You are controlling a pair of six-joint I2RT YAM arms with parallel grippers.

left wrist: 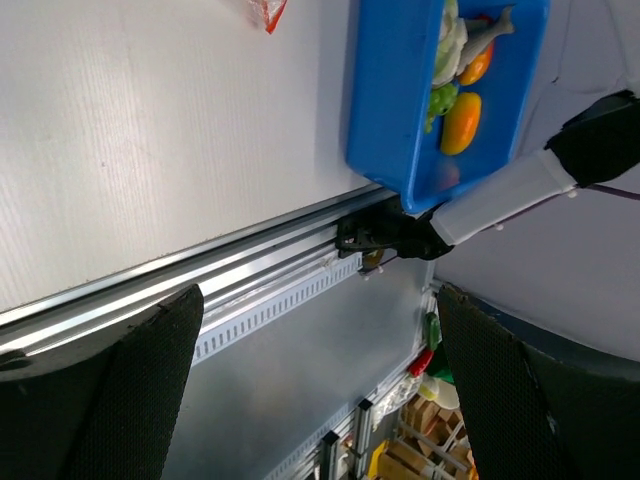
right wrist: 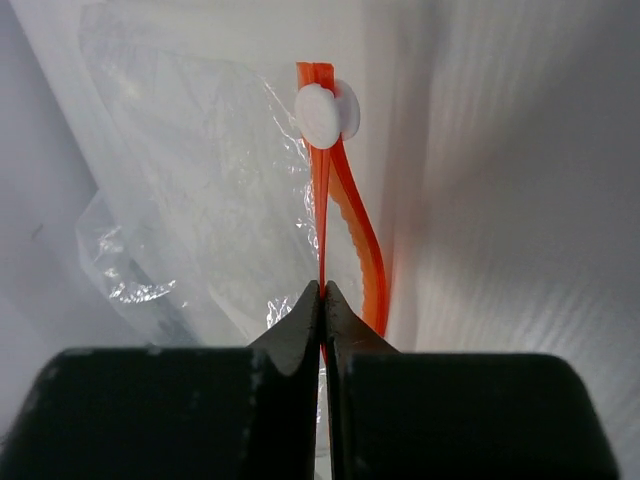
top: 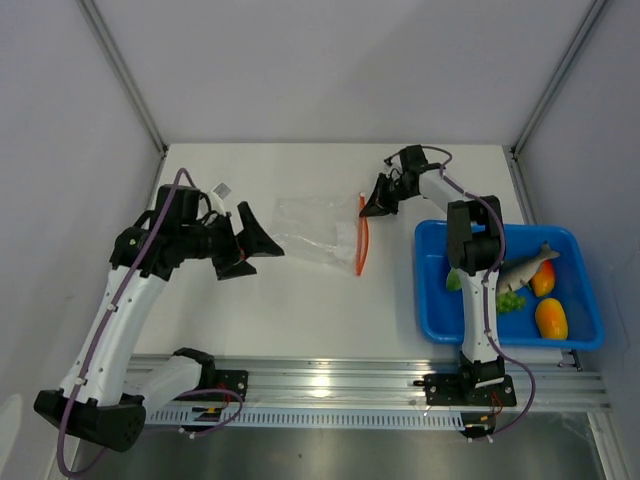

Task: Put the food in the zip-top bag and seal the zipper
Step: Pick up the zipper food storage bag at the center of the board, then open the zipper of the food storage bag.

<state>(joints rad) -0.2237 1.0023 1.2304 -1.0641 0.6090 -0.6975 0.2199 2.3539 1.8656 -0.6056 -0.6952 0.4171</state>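
The clear zip-top bag [top: 315, 228] lies flat mid-table, its orange-red zipper [top: 361, 245] along its right edge. My right gripper [top: 372, 205] is at the zipper's far end, shut on one lip of the strip [right wrist: 350, 215]; the other lip bows away, so the mouth gapes there. A white slider [right wrist: 322, 112] sits on the strip, with the bag's film [right wrist: 200, 180] to the left. My left gripper [top: 262, 243] is open and empty just left of the bag. The food [top: 540, 290], orange fruit, green pieces and a toy fish, lies in the blue tray [top: 430, 290].
The blue tray stands at the table's right edge beside the right arm's base; it shows in the left wrist view [left wrist: 385, 110] with the food [left wrist: 460, 120]. An aluminium rail [top: 330, 385] runs along the near edge. Grey walls enclose the table.
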